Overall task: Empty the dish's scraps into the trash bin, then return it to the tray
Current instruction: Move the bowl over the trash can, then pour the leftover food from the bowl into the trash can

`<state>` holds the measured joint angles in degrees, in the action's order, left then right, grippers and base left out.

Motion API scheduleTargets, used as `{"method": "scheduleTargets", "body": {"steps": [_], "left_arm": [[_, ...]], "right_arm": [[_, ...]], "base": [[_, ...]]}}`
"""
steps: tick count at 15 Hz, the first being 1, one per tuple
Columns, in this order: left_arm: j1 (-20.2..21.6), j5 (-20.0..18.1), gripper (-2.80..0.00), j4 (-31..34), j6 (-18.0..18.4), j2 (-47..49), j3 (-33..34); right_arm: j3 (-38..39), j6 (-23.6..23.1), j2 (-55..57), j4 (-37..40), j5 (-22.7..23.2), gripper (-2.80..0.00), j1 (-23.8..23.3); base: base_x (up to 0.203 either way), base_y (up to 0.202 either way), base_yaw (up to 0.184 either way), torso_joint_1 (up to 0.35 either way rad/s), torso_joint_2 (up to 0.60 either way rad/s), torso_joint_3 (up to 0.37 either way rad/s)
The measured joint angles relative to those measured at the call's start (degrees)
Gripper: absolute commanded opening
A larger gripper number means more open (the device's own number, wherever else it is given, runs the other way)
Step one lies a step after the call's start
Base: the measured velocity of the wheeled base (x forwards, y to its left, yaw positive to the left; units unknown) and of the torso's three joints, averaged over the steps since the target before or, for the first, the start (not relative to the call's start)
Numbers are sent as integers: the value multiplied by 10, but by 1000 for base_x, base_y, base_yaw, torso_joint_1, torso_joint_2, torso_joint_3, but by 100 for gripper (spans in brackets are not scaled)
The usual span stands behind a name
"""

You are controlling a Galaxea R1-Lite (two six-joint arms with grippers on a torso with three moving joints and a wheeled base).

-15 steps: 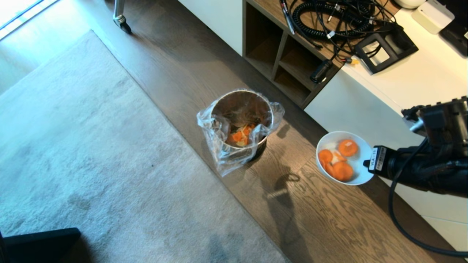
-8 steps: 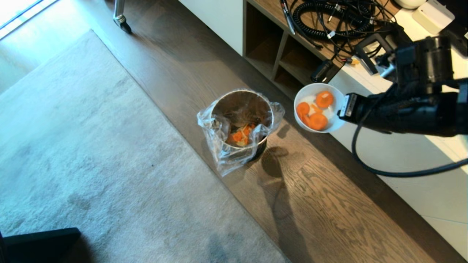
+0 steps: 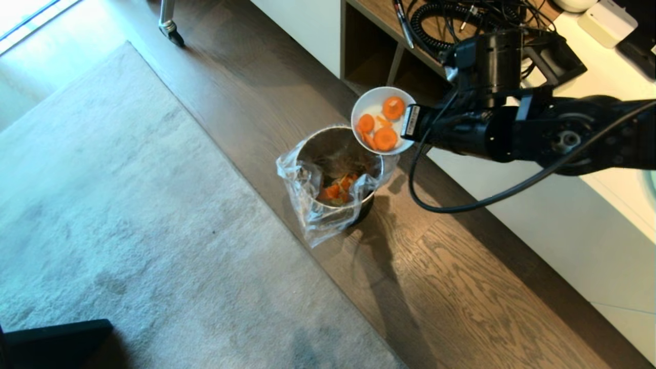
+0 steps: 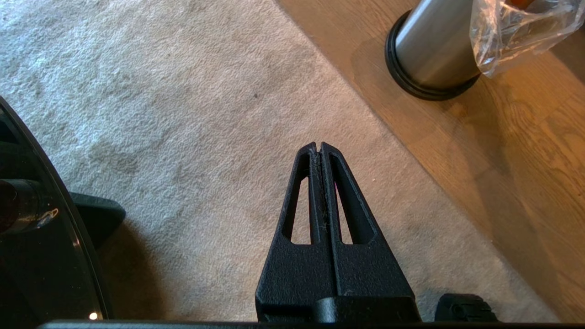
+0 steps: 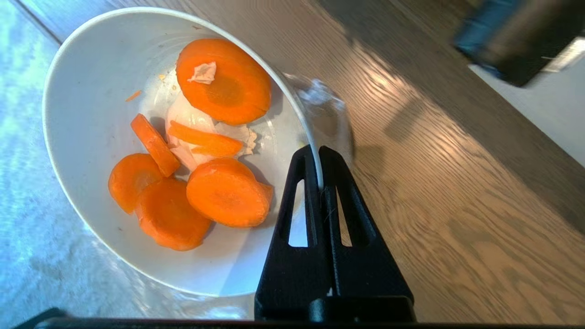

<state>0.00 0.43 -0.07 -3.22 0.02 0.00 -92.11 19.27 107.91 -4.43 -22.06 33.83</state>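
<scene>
The dish (image 3: 370,105), a small white bowl, hangs in the air over the far right rim of the trash bin (image 3: 333,146). It holds the scraps (image 3: 385,138), orange slices with pale bits. My right gripper (image 3: 407,123) is shut on the dish's rim, one finger inside and one outside. The right wrist view shows the gripper (image 5: 318,153), the dish (image 5: 87,91) and the scraps (image 5: 226,192) close up. The metal bin has a clear bag liner and orange scraps at its bottom. My left gripper (image 4: 318,146) hangs shut and empty over the carpet, near the trash bin (image 4: 434,50). The tray is out of view.
A grey carpet (image 3: 128,230) covers the floor left of the bin, which stands on dark wood boards. A white cabinet with open wooden shelves (image 3: 389,77) runs along the right, with cables on top. A black part of my base (image 3: 51,338) shows at the bottom left.
My right arm has carried the dish from low on the right up and leftward, to above the bin's rim. The scraps have stayed in the dish. The left arm has not moved.
</scene>
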Motion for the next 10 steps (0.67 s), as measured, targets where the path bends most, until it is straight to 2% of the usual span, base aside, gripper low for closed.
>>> {"method": "scheduleTargets", "body": {"steps": [2,4,10], "left_arm": [[0,0,-280,0,0,0,0],[0,0,-280,0,0,0,0],[0,0,-280,0,0,0,0]], "right_arm": [[3,-4,13,-49,-14,-280,15],[15,-32,24,-106,-20,-280,21],[118,-196,44,-366,-15,-280,39]], "base": [[0,0,0,0,0,0],[0,0,0,0,0,0],[0,0,0,0,0,0]]}}
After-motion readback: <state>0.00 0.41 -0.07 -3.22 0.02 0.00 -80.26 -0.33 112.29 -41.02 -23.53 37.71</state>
